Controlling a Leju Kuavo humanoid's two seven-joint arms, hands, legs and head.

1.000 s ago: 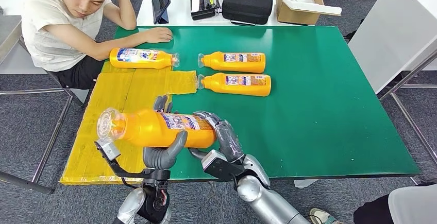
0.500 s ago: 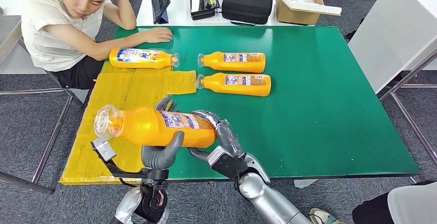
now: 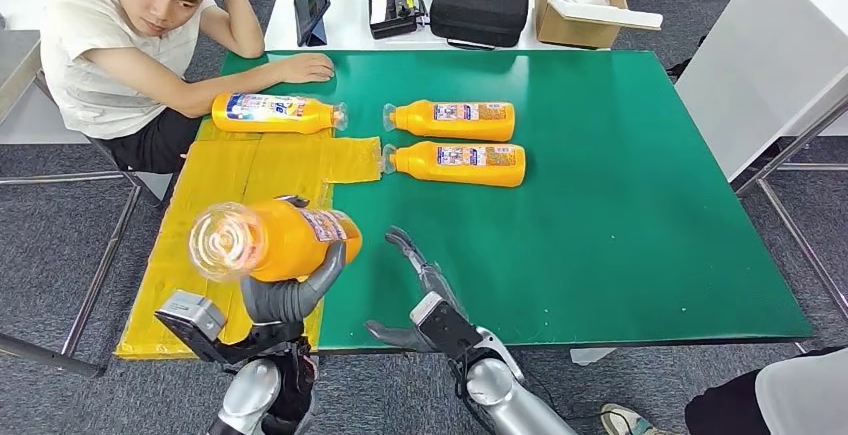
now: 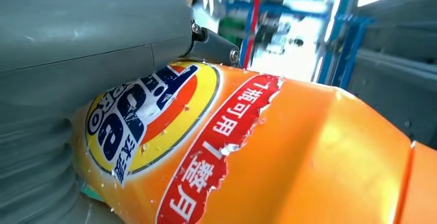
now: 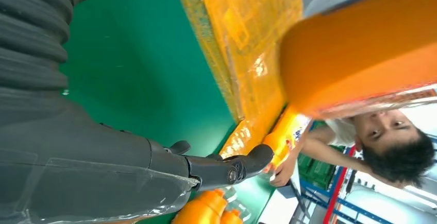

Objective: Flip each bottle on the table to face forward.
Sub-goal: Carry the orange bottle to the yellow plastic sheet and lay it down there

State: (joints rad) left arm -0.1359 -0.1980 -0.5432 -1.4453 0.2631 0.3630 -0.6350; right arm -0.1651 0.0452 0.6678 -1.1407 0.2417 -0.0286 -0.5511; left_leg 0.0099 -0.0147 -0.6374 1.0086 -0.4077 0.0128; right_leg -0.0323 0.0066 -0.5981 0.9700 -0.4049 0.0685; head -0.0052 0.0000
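Note:
An orange bottle with a clear cap hangs above the yellow mat, cap end toward me, and my left hand grips it from below. In the left wrist view its label lies against my left hand. My right hand is apart from it over the green table's near edge, fingers spread and holding nothing. The right wrist view shows my right hand beside the bottle's base. Three more orange bottles lie flat on their sides: one far left, two at the middle.
A person sits at the far left corner with a hand on the green table. Behind it a white table holds a tablet, a black case and a cardboard box.
My right hand has let go of the bottle. My left hand has swung the bottle so its cap points toward me.

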